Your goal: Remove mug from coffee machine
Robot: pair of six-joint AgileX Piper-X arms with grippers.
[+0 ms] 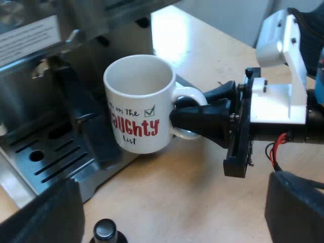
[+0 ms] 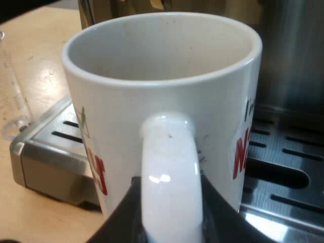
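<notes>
Clock laid flat on the mug's rim, handle = 6 o'clock.

Left gripper [image 1: 172,185]: its 2 fingers [image 1: 43,215] stand wide apart, released, with bare table [image 1: 202,202] between them. It hangs off the mug's 9 o'clock side. Just beyond its fingers is a tamper [image 1: 105,230] with a black knob, upright on the table.

Right gripper [image 2: 171,207] [image 1: 182,114]: comes in at 6 o'clock, clenched on the white mug [image 2: 162,101] [image 1: 136,109]. 1 finger [image 2: 124,215] presses each flank of the handle loop.

Mug: upright, nothing in it, red lettering on the wall. It sits at the outer edge of the drip tray [image 1: 55,152] [image 2: 45,134], part over the slotted grille and part over the table. Cannot tell whether its base touches the tray.

Farther out: a measuring glass [image 2: 12,96] on the table at about 10 o'clock, beside the tray's corner. The espresso machine [image 2: 293,61] [image 1: 30,66] has its steel front rising at 12 to 2 o'clock.
</notes>
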